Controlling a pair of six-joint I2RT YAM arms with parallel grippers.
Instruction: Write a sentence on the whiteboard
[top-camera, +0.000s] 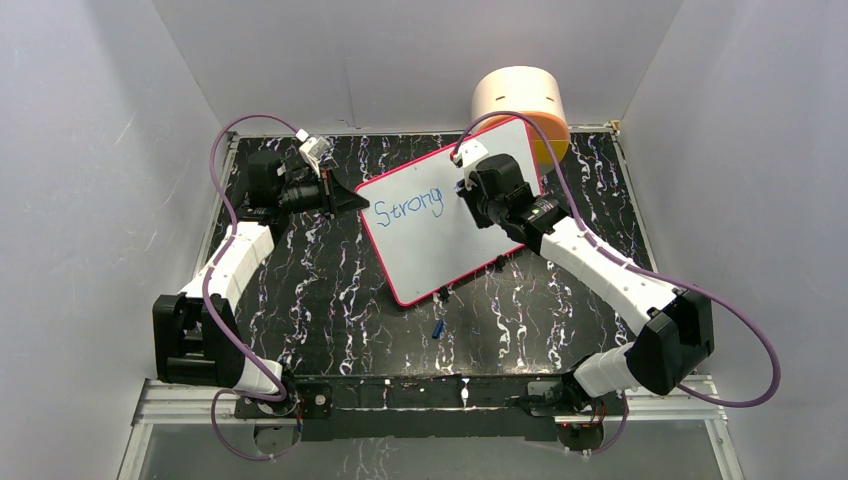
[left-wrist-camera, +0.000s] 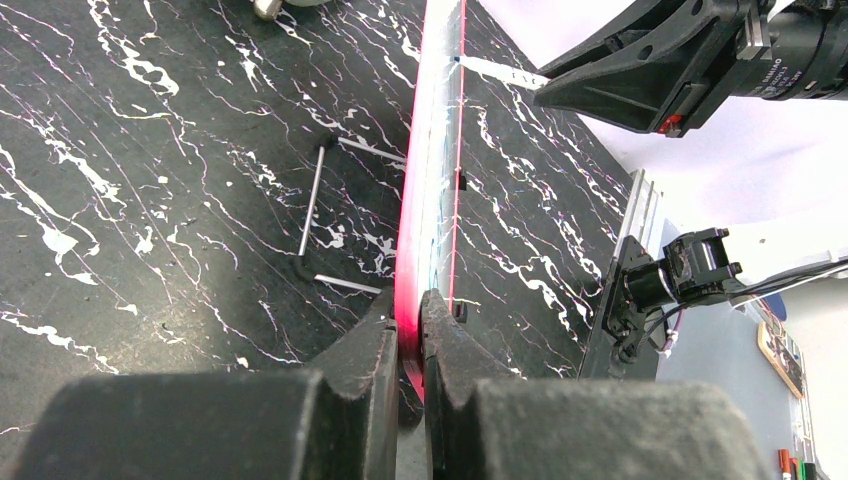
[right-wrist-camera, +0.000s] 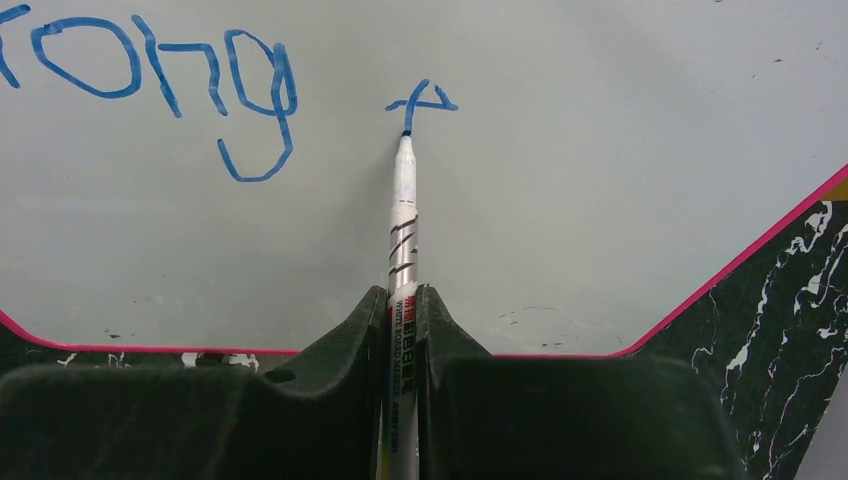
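The whiteboard, white with a pink-red frame, lies tilted on the black marbled table. The sentence reads "Strong" in blue; in the right wrist view "rong" and a fresh "t" stroke show. My left gripper is shut on the board's left edge, pink frame between the fingers. My right gripper is shut on a silver whiteboard marker, whose blue tip touches the board at the "t".
A peach cylindrical container lies at the back behind the board. A small blue marker cap lies in front of the board. Thin metal stand rods lie beside the board edge. Grey walls enclose the table.
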